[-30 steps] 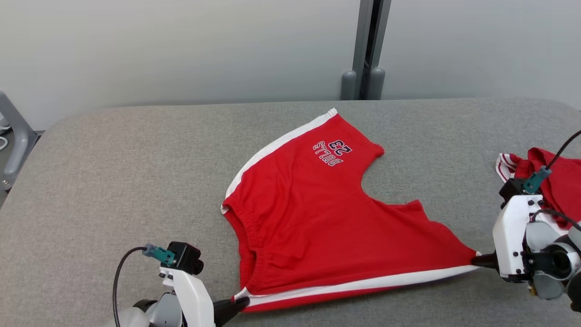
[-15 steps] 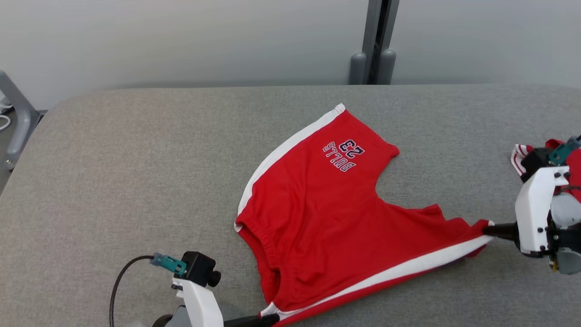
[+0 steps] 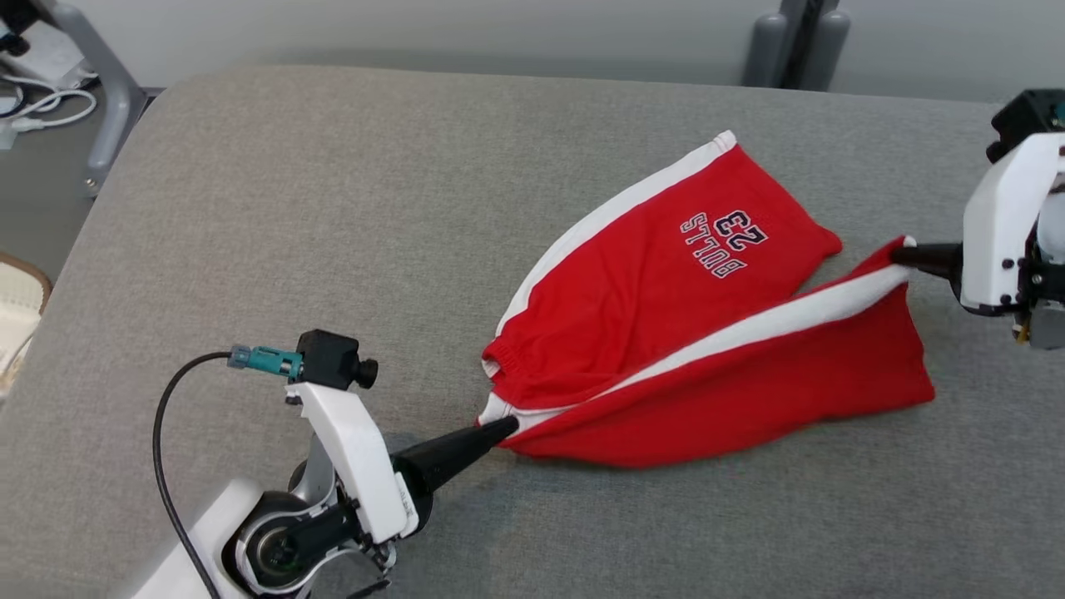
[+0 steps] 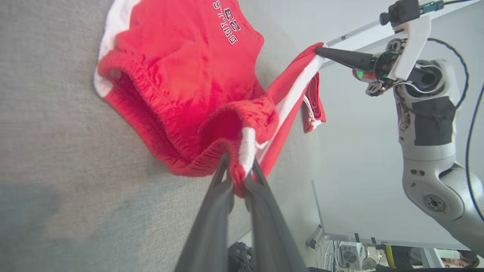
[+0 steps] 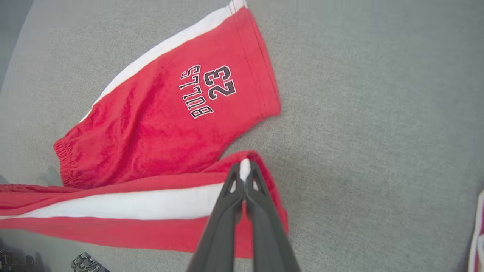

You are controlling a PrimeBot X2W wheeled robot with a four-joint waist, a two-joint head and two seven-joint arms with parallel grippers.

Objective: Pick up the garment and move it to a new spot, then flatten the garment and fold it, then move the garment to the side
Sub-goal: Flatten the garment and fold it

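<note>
Red shorts (image 3: 666, 283) with white side stripes and a "BULLS 23" print lie on the grey padded table (image 3: 333, 208). My left gripper (image 3: 507, 428) is shut on the waistband corner at its white stripe, which the left wrist view shows close up at the gripper (image 4: 238, 166) on the shorts (image 4: 177, 83). My right gripper (image 3: 903, 249) is shut on the hem corner of the near leg, pinching the stripe's end (image 5: 245, 166). The near leg is stretched taut between both grippers, raised and partly overlapping the printed leg (image 5: 162, 128), which lies flat.
A second red and white garment (image 5: 478, 230) lies at the table's right end, also seen lying past the shorts (image 4: 312, 102). A grey post (image 3: 795, 37) stands behind the table. A metal frame with cables (image 3: 91, 66) sits beyond the left corner.
The head camera has tilted down and shifted. Both grippers have lifted the shorts' near edge and carried it away from me, so the near leg now lies partly over the printed leg.
</note>
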